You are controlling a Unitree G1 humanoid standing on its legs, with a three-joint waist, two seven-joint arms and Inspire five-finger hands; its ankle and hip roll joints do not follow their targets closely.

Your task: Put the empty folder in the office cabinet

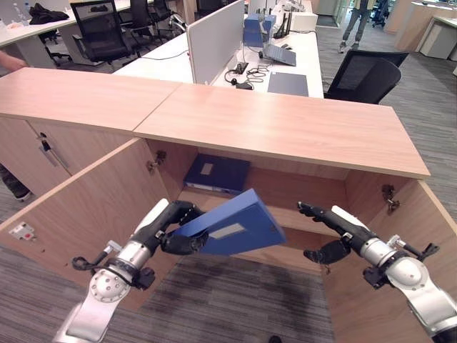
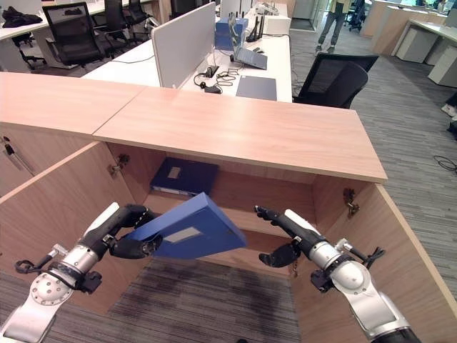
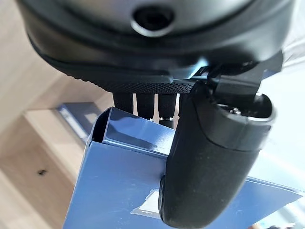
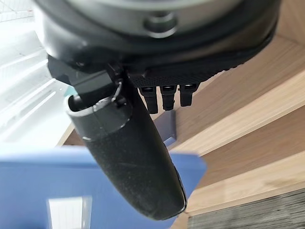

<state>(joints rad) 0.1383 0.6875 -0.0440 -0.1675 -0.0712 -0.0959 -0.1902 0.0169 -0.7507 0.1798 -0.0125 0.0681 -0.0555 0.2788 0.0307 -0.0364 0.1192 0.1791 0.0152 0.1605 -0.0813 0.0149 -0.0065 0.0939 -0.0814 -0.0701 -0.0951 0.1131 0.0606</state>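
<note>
Left hand (image 1: 173, 227) curled tight on one end of the blue folder (image 1: 232, 227), thumb (image 3: 205, 162) pressed flat on the face, fingers (image 3: 143, 102) tucked behind the spine edge. Held up in the air in front of the open cabinet (image 1: 285, 128), not resting on any wood. Long side of the folder running from the left hand across toward the right hand, far corner tipped up and pointing at the shelf (image 1: 285, 214) inside. White label (image 1: 227, 231) facing up on the tilted cover. Right hand (image 1: 330, 232) just past the folder's free end, spread wide, fingers straight and reaching toward the cabinet, thumb low, holding nothing; a little gap between it and the folder's corner. Beyond both hands, the cabinet mouth wide and deep, with free room on the shelf right in front of the folder. Another blue folder (image 1: 216, 174) lying flat at the back of the shelf, up and away from the left hand, well apart from the held one. Left door (image 1: 78, 207) swung open beside the left arm, right door (image 1: 400, 236) swung open close by the right arm, both near the elbows. Long wooden top edge running just above the held folder's raised corner. Grey carpet (image 1: 235, 300) below the hands. Desks and black chairs (image 1: 364, 75) far behind the cabinet.
</note>
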